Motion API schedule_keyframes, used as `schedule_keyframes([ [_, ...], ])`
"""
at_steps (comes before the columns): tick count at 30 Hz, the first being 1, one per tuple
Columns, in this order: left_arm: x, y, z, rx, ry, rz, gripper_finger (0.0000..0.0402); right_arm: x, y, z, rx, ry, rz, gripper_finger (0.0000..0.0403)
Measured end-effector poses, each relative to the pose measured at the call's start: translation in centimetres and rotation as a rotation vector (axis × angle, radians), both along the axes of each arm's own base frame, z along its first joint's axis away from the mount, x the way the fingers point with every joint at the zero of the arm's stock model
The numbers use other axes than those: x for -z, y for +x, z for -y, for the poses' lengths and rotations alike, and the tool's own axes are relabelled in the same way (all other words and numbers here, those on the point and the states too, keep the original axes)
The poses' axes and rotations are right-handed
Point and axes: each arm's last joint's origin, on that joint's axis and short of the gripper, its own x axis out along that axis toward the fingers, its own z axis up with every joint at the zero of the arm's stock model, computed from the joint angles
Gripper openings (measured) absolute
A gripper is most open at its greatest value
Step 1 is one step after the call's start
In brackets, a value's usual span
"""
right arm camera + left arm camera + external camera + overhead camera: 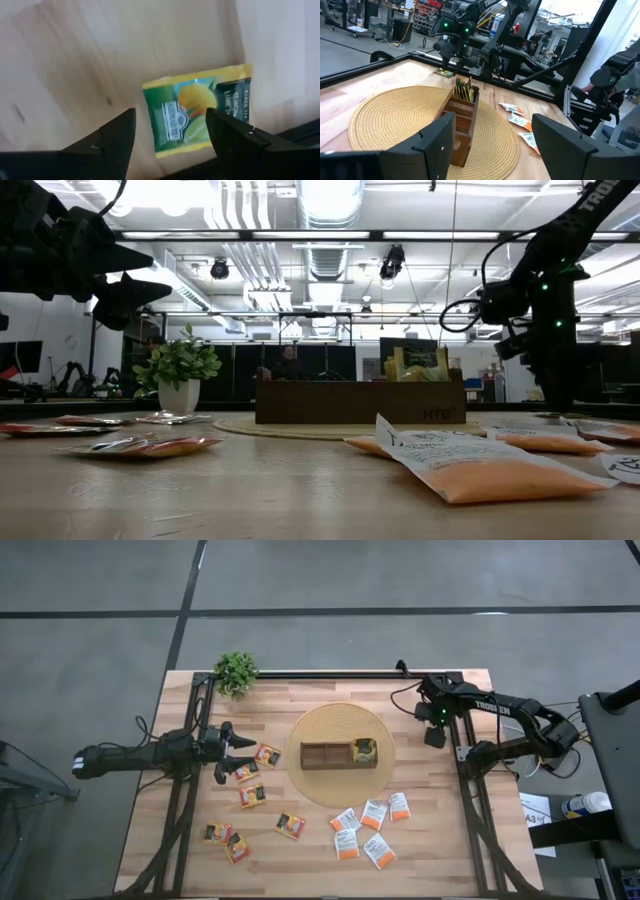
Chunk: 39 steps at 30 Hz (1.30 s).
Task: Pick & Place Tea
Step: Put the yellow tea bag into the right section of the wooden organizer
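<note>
The tea lies as small flat sachets on the table. Several yellow-red-black ones [252, 795] are at the left and several white-orange ones [374, 813] at the near middle. Dark green-yellow sachets [364, 750] stand upright in the right end compartment of the brown box [325, 754]. One more green-yellow sachet [197, 112] lies flat by the right frame rail. My right gripper [170, 135] hovers over it, open and pointing down, with one finger beside it and the other over part of it. My left gripper [238, 753] is open, raised left of the box, and faces it.
The box sits on a round woven mat [300, 785]. A small potted plant [236, 671] stands at the far left corner. Black frame rails [466, 780] run along the table's left, right and far edges. Bare wood lies between the mat and the near sachets.
</note>
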Motion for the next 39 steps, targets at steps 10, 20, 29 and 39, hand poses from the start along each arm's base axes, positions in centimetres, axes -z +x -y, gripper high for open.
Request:
schedule_keyframes([
  [10,0.0,0.0,0.0,0.000,0.000,0.000,0.0257,0.9,1.6,0.6,0.110,0.079,-0.074,0.0140],
  [20,0.0,0.0,0.0,0.000,0.000,0.000,0.0257,0.5,3.0,1.0,0.149,0.152,-0.085,0.0015],
  [29,0.0,0.0,0.0,0.000,0.000,0.000,0.0257,-5.3,3.9,-2.5,0.007,-0.068,0.168,0.0010],
  [39,0.0,0.0,0.0,0.000,0.000,0.001,0.0257,-9.3,5.3,-9.5,-0.158,-0.327,0.405,0.0009],
])
